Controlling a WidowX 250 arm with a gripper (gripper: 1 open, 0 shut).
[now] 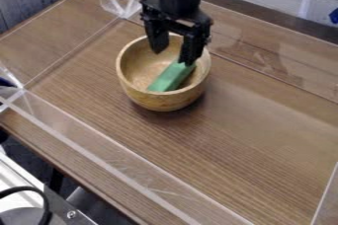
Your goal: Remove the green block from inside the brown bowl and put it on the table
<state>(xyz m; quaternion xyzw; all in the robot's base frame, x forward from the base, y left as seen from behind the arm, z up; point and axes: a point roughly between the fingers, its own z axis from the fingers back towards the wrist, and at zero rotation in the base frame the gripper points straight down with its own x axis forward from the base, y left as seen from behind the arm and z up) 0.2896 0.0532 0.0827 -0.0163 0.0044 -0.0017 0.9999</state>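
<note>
The green block [173,75] is lying inside the brown bowl [138,93], leaning against its far wall. The hand [177,44] is hovering just above, fingers spread wide, gripping nothing. Grasping, lifting and placing on the bench [251,140] are all remaining.

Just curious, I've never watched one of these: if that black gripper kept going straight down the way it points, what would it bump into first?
Most likely the green block lying in the brown bowl. The open gripper hangs just above its upper end, though from this single view a finger might catch the bowl's far rim.
</note>
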